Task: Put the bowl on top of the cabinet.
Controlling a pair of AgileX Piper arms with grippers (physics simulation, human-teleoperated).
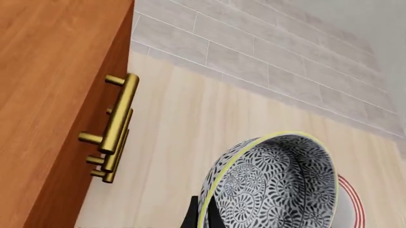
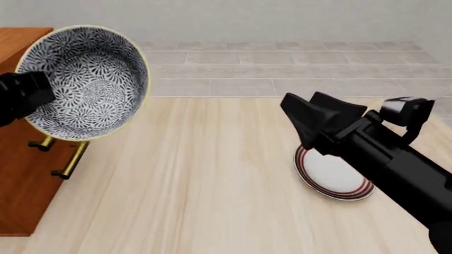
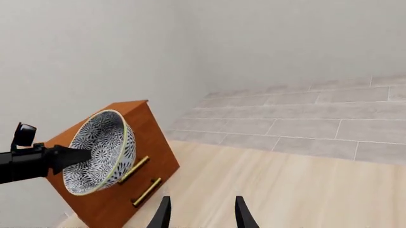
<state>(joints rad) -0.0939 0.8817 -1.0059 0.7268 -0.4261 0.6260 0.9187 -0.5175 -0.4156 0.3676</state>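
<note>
The blue-and-white floral bowl [image 2: 88, 79] with its pale yellow rim hangs in the air, tipped on its side. My left gripper [image 2: 39, 91] is shut on its rim. The bowl [image 3: 100, 151] is level with the upper front of the reddish-brown cabinet [image 3: 136, 142], just off the drawer face with the brass handles [image 3: 147, 192]. In the left wrist view the bowl [image 1: 279, 185] fills the near corner, with the cabinet [image 1: 51, 95] beside it. My right gripper [image 3: 201, 214] is open and empty, over the table to the right [image 2: 304, 114].
A flat white plate with red rings [image 2: 335, 177] lies on the light wooden table [image 2: 198, 185] under my right arm. A grey tiled floor strip and a pale wall [image 2: 282, 21] lie beyond the table. The cabinet top [image 2: 21, 37] is at the far left.
</note>
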